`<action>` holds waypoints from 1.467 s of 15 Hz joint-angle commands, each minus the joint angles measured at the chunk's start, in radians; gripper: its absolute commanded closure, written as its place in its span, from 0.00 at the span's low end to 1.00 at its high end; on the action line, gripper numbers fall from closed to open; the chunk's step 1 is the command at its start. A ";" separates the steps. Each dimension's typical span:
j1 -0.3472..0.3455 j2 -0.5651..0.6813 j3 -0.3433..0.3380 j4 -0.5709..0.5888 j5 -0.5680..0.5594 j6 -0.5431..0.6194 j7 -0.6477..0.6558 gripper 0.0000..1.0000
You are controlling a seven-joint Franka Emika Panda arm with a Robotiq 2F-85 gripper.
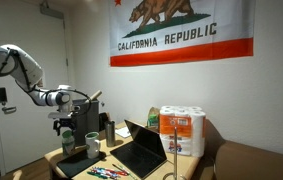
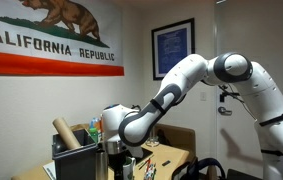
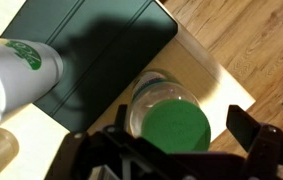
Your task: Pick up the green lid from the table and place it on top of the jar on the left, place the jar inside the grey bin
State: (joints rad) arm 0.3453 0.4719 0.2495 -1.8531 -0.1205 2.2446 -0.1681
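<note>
Wrist view count: one flat round bright green lid (image 3: 178,127), one short see-through cylindrical jar (image 3: 151,97), one dark grey rectangular bin (image 3: 91,50), one white cup with green logo (image 3: 16,65).
Lid: plain disc, flat on jar mouth, lower centre of frame, face toward camera.
Jar upright, long axis vertical, just beside bin.
Gripper (image 3: 166,145): fingers spread wide, one each side of jar, pinching nothing.

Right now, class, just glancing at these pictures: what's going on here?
A robot arm is working on a small jar. Its gripper hangs open right over the jar, fingers apart on either side and gripping nothing. The green lid sits on the jar's mouth. The jar stands beside the grey bin, not inside it, so the move into the bin is not yet done.
</note>
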 commanded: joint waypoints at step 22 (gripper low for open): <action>-0.003 0.037 -0.004 -0.015 -0.060 0.116 -0.009 0.00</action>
State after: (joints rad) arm 0.3455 0.5159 0.2472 -1.8534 -0.1649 2.3318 -0.1698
